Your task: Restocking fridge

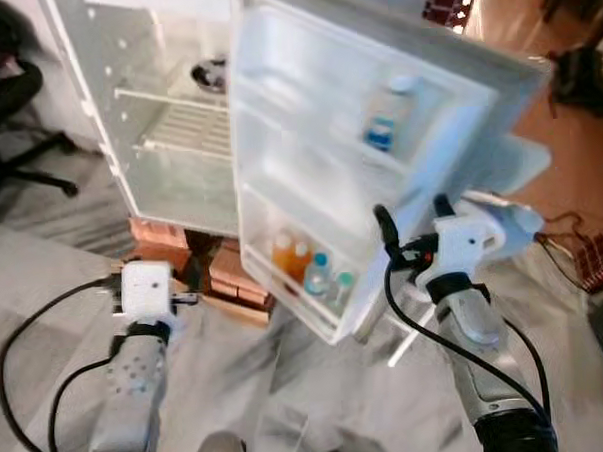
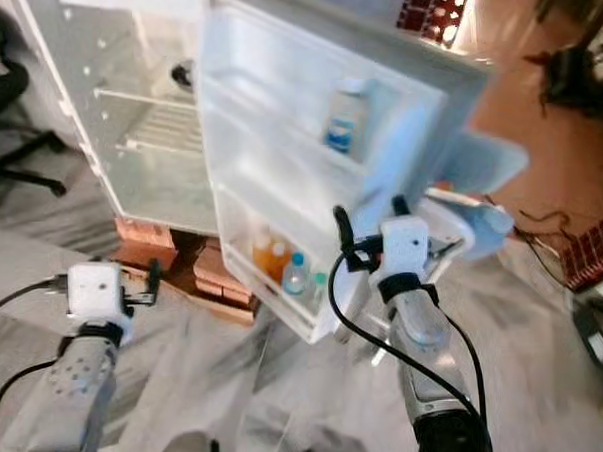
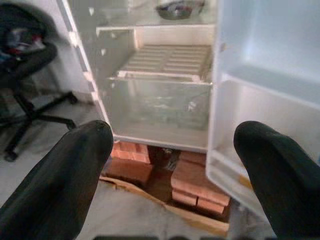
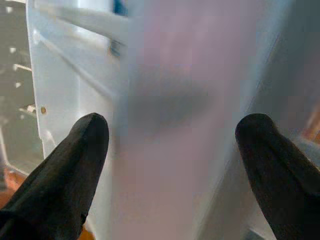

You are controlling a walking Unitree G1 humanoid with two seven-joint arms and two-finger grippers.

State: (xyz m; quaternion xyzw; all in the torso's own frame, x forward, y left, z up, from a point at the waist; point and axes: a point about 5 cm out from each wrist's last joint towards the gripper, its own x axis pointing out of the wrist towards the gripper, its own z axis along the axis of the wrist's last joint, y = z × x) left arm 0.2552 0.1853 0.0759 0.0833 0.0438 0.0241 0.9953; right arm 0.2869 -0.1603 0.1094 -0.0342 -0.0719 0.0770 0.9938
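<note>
The white fridge (image 1: 168,142) stands open with its door (image 1: 308,156) swung out toward me. The door's upper shelf holds a white bottle with a blue label (image 1: 385,122). Its bottom shelf holds two orange bottles (image 1: 291,254) and blue-capped bottles (image 1: 319,273). My right gripper (image 1: 413,216) is open at the door's outer edge, and the blurred edge (image 4: 170,125) lies between its fingers (image 4: 75,165). My left gripper (image 3: 172,155) is open and low, facing the fridge's bare lower compartment with nothing between its fingers (image 3: 65,170).
A dark bowl (image 3: 177,7) sits on an upper fridge shelf. The fridge rests on stacked red bricks (image 3: 200,182) over cardboard. A black office chair (image 1: 6,109) stands at the left. A white object (image 1: 511,217) and cables lie behind the door at the right.
</note>
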